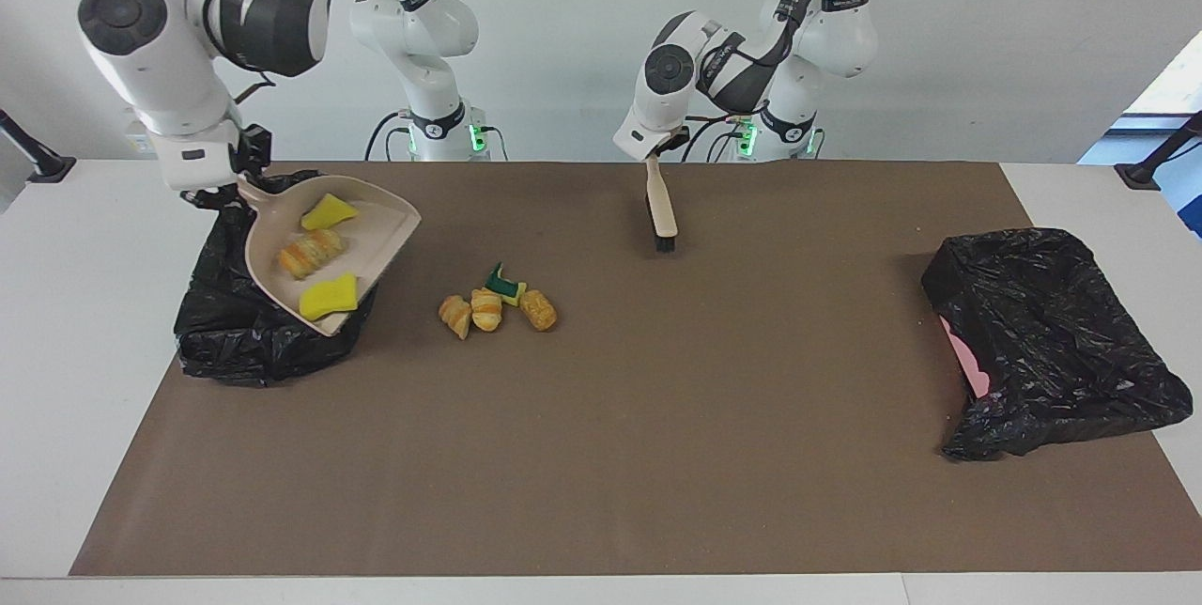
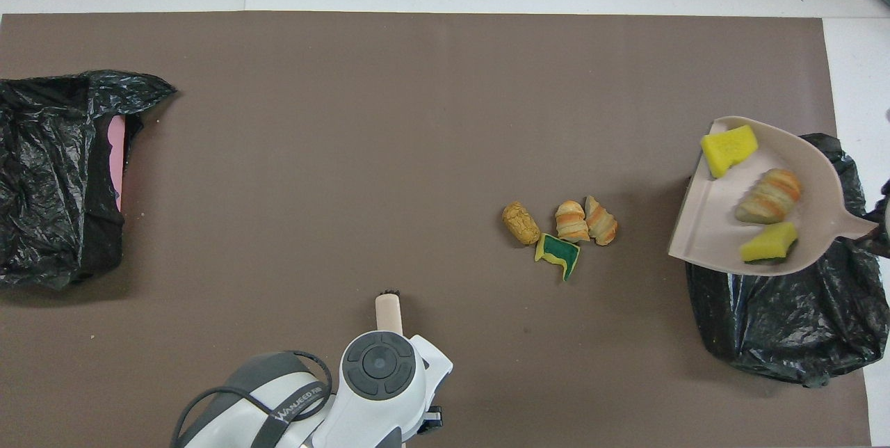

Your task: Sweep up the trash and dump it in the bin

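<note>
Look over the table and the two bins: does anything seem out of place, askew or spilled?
Yes. Four scraps lie loose on the brown mat, outside the dustpan that the right gripper holds over the nearby bin. The other bin sits skewed, its bag slipped so a pink wall shows. The left gripper holds the brush.

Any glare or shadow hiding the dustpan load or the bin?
Facing view: even light; dustpan and its three pieces read clearly, and the black bin liner shows small sheen, with soft table shadows. Overhead view: the same dustpan is unglared, but the frame edge crops its handle.
</note>
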